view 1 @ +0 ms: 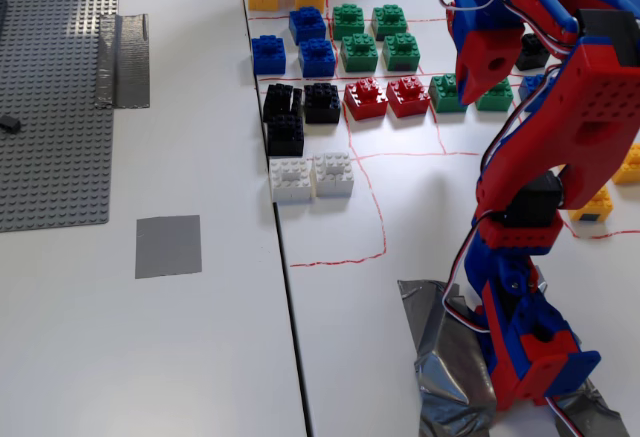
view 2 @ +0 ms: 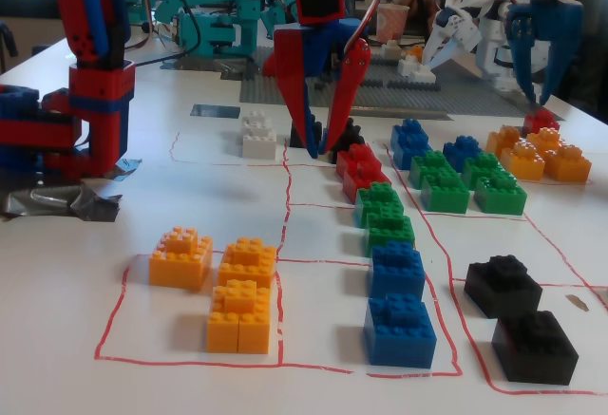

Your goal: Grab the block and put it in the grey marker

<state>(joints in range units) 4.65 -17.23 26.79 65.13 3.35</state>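
Pincer (view 2: 326,154) hangs closed and empty over the red bricks (view 2: 359,166); in the other fixed view its tips are hidden by the arm. Nearest block (view 2: 400,330), red and studded, sits inside a red-lined cell on the table (view 1: 210,357). Grey marker (view 1: 168,246) lies bare, well apart.

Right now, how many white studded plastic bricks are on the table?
2. Both sit side by side below the black bricks in a fixed view: left white brick, right white brick. The arm may hide more.
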